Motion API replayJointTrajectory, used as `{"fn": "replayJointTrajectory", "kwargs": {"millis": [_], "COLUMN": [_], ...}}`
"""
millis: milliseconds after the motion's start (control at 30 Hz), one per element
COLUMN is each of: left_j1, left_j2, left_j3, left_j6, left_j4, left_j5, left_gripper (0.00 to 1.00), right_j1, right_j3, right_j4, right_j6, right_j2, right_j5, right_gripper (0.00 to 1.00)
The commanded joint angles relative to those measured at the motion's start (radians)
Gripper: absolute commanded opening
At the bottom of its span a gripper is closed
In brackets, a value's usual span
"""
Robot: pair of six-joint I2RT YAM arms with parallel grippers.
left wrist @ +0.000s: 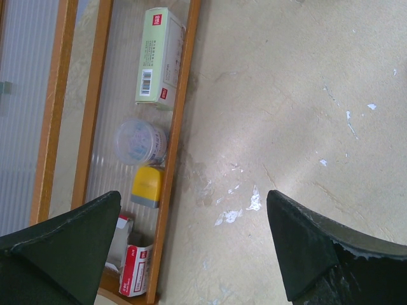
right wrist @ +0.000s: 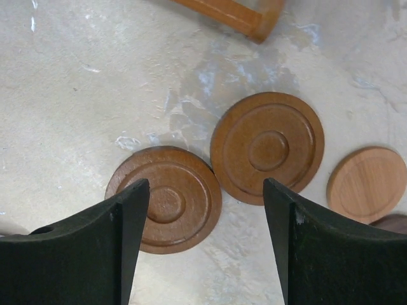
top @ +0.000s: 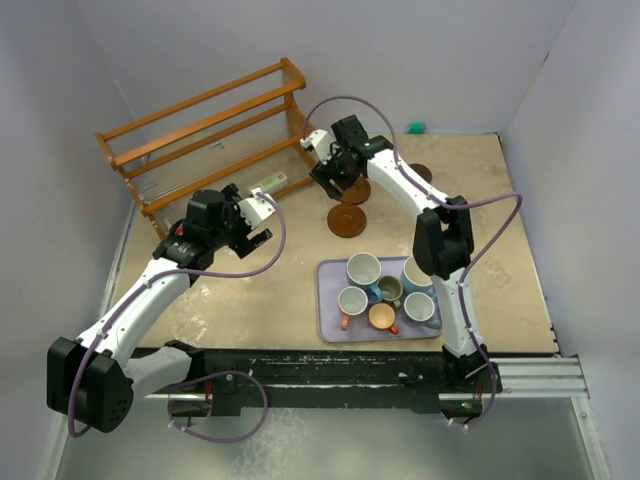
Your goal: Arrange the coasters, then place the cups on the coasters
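Note:
In the right wrist view, two ringed brown coasters [right wrist: 166,202] [right wrist: 267,147] lie flat side by side, nearly touching. A plain lighter coaster [right wrist: 367,184] lies to their right, and the edge of a dark one [right wrist: 394,222] shows beyond it. My right gripper [right wrist: 205,190] hovers open above them, holding nothing. From above, it [top: 330,185] is near the rack's end, with a dark coaster [top: 347,221] in front of it. Several cups [top: 363,268] stand on the lavender tray [top: 330,320]. My left gripper [top: 258,226] is open and empty over bare table.
A wooden rack [top: 200,135] stands at the back left; its lower shelf holds a green box [left wrist: 158,57], a round tub [left wrist: 140,141] and small packets. A rack foot [right wrist: 236,16] is close to the coasters. Walls close in the table's left, back and right.

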Motion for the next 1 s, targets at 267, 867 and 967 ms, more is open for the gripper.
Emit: {"fn": "replayJointTrajectory", "kwargs": {"millis": [267, 867, 967], "left_j1": [0.008, 0.008, 0.008], "left_j2": [-0.008, -0.019, -0.019], "left_j3": [0.001, -0.003, -0.002], "left_j6": [0.007, 0.014, 0.013], "left_j4": [0.042, 0.041, 0.039], "left_j5": [0.002, 0.005, 0.006], "left_gripper": [0.93, 0.93, 0.93], "right_j1": [0.122, 0.108, 0.095], "right_j3": [-0.032, -0.212, -0.237], "right_j4": [0.033, 0.046, 0.039], "right_j6": [-0.063, -0.109, -0.112], "right_j2": [0.072, 0.029, 0.008], "right_j5": [0.110, 0.207, 0.207], "right_gripper": [0.75, 0.70, 0.69]}}
